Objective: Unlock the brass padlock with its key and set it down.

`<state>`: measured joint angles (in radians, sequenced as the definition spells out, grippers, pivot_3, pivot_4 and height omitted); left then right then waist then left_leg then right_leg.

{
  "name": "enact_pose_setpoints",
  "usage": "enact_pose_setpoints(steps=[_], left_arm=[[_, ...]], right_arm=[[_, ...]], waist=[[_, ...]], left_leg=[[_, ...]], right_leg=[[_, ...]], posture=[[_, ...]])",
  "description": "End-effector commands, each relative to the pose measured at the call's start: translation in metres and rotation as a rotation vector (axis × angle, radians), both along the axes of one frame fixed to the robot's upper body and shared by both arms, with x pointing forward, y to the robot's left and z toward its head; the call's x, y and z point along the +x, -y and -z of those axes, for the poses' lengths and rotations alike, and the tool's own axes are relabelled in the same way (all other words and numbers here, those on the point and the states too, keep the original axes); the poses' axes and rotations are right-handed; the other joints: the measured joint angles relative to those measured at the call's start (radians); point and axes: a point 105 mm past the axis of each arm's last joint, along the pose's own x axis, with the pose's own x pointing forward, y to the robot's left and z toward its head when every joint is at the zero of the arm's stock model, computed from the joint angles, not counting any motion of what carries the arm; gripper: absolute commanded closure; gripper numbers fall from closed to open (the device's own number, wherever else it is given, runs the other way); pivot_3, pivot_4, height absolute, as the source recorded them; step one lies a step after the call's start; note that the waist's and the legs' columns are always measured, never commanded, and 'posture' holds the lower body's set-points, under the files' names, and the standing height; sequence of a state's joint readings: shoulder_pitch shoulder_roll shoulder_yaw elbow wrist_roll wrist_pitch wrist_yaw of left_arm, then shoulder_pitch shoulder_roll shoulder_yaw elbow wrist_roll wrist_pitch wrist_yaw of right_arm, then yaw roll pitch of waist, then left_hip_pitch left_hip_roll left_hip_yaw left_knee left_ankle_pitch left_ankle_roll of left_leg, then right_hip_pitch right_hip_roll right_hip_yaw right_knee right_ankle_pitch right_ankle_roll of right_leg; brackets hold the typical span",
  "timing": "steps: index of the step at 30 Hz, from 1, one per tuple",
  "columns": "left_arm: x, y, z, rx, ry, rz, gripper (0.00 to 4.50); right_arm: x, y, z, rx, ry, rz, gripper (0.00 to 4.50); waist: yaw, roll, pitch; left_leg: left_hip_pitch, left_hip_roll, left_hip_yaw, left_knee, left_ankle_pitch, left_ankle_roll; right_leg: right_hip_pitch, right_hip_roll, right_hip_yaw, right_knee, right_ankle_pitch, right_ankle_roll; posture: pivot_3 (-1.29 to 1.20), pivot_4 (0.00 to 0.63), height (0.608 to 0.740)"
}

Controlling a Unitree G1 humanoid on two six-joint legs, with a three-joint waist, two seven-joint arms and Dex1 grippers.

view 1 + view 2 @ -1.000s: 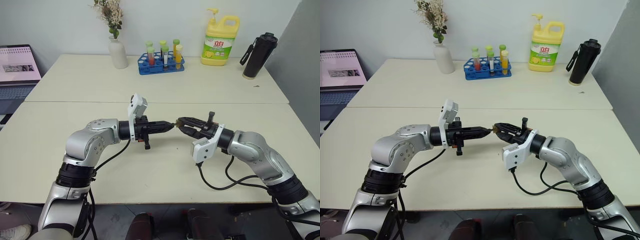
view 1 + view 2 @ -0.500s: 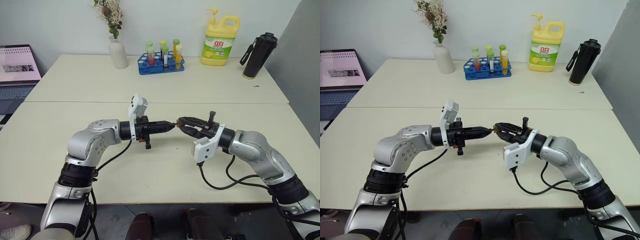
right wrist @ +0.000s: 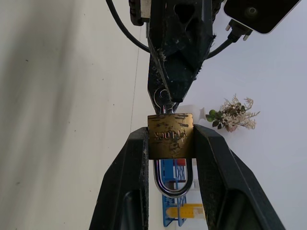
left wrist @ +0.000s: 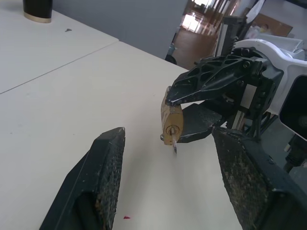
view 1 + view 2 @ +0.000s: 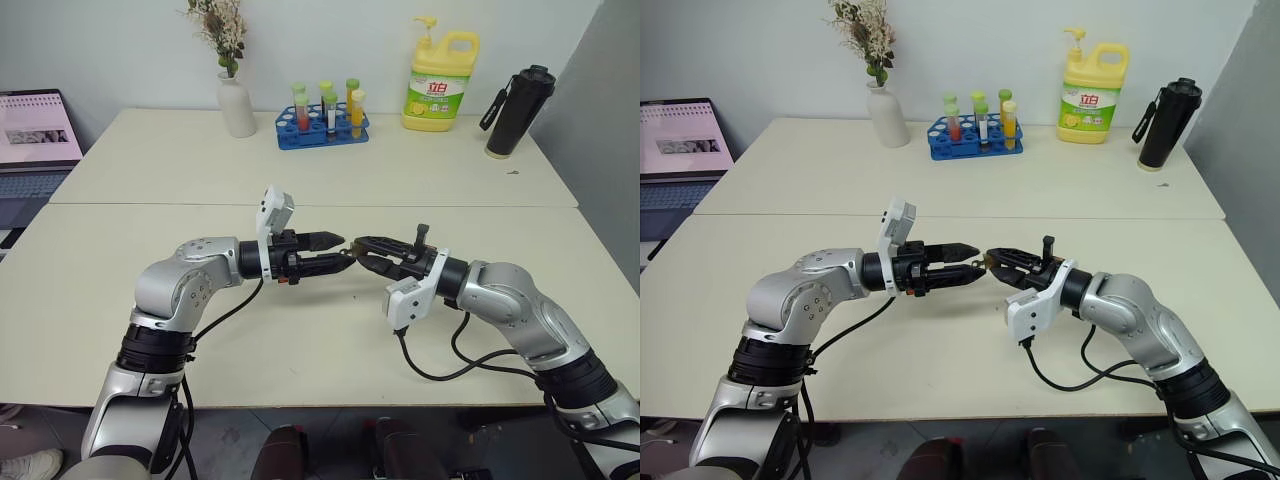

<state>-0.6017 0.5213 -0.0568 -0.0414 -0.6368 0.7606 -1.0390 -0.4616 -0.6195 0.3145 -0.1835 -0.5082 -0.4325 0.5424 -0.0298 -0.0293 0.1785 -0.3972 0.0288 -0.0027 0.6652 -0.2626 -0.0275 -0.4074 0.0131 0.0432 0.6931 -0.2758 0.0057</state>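
My right gripper [image 3: 170, 132] is shut on the brass padlock [image 3: 170, 136], a small golden body clamped between its two black fingers above the table, with the silvery shackle [image 3: 172, 181] pointing back toward the wrist. The key [image 4: 173, 145] sticks out of the keyhole in the padlock [image 4: 171, 122]. The left gripper [image 4: 169, 133] faces the padlock with its fingers [image 4: 108, 163] spread wide on either side of the key and not touching it. In the left eye view both grippers meet tip to tip over the near table, left gripper [image 5: 345, 248] against right gripper [image 5: 358, 247].
Along the table's far edge [image 5: 300, 150] stand a white vase of flowers [image 5: 237, 100], a blue rack of tubes [image 5: 323, 125], a yellow detergent bottle [image 5: 440, 80] and a black bottle [image 5: 518, 110]. A laptop [image 5: 35, 140] sits off to the left.
The left gripper's fingers have spread apart and let go of the key, which stays in the padlock. Both arms have held their places.
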Motion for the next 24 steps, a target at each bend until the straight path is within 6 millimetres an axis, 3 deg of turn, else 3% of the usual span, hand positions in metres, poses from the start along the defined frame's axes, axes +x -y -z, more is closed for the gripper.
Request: enact_pose_setpoints(steps=[1,7,8,17,24], left_arm=[[-0.001,0.003,-0.012,-0.024,0.037,0.020,2.39],[-0.001,0.004,-0.010,-0.022,0.035,0.028,4.33],[-0.002,0.005,-0.009,-0.019,0.036,0.034,4.49],[-0.006,0.006,-0.008,-0.014,0.046,0.044,4.50],[-0.014,0.008,-0.008,0.070,0.194,0.101,4.50]], right_arm=[[-0.004,-0.002,-0.016,0.030,0.046,-0.027,3.56],[-0.004,-0.002,-0.016,0.030,0.046,-0.030,3.56],[-0.004,-0.002,-0.017,0.031,0.047,-0.031,3.56],[-0.004,-0.003,-0.022,0.057,0.047,-0.031,3.56],[0.000,-0.002,-0.021,0.104,-0.018,-0.010,3.56]], waist=[[0.000,0.000,0.000],[0.000,0.000,0.000],[0.000,0.000,0.000],[0.000,0.000,0.000],[0.000,0.000,0.000]], left_leg=[[0.000,0.000,0.000,0.000,0.000,0.000],[0.000,0.000,0.000,0.000,0.000,0.000],[0.000,0.000,0.000,0.000,0.000,0.000],[0.000,0.000,0.000,0.000,0.000,0.000],[0.000,0.000,0.000,0.000,0.000,0.000]], right_leg=[[0.000,0.000,0.000,0.000,0.000,0.000],[0.000,0.000,0.000,0.000,0.000,0.000],[0.000,0.000,0.000,0.000,0.000,0.000],[0.000,0.000,0.000,0.000,0.000,0.000],[0.000,0.000,0.000,0.001,0.000,0.000]], posture=[[0.00,0.150,0.740],[0.00,0.150,0.740],[0.00,0.150,0.740],[0.00,0.150,0.740],[0.00,0.150,0.740]])
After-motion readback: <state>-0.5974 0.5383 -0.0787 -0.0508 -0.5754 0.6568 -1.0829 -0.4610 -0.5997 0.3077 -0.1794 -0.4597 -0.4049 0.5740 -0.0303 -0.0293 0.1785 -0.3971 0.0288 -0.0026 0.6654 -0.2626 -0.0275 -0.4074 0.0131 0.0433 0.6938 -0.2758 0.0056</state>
